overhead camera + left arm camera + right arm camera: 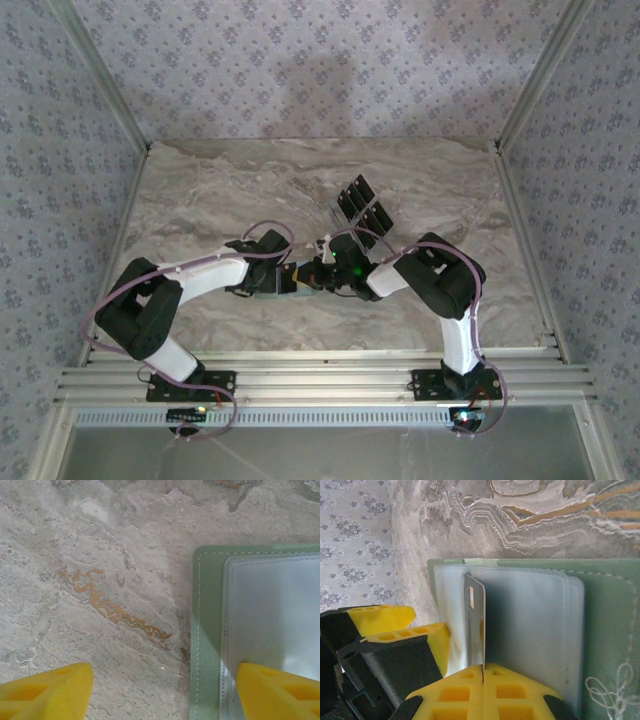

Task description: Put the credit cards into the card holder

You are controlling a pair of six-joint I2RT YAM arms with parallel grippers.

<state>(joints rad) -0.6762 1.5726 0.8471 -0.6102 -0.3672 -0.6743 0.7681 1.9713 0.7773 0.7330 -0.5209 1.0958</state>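
The pale green card holder (607,630) lies open on the marble table, its clear plastic sleeves (530,630) facing up. My right gripper (483,672) is shut on a thin silvery credit card (475,615), held edge-on over the left side of the sleeves. My left gripper (162,695) is open. Its right fingertip (280,690) rests on the sleeves near the holder's green edge (207,630), and its left fingertip (45,690) is over bare table. In the top view both grippers, left (288,280) and right (322,272), meet at the table's middle.
Several dark cards (362,205) sit in rows in a rack just beyond the grippers. Patterned walls and metal frame rails (300,385) enclose the marble table (220,190). The left gripper's yellow fingers (415,640) sit close beside the held card.
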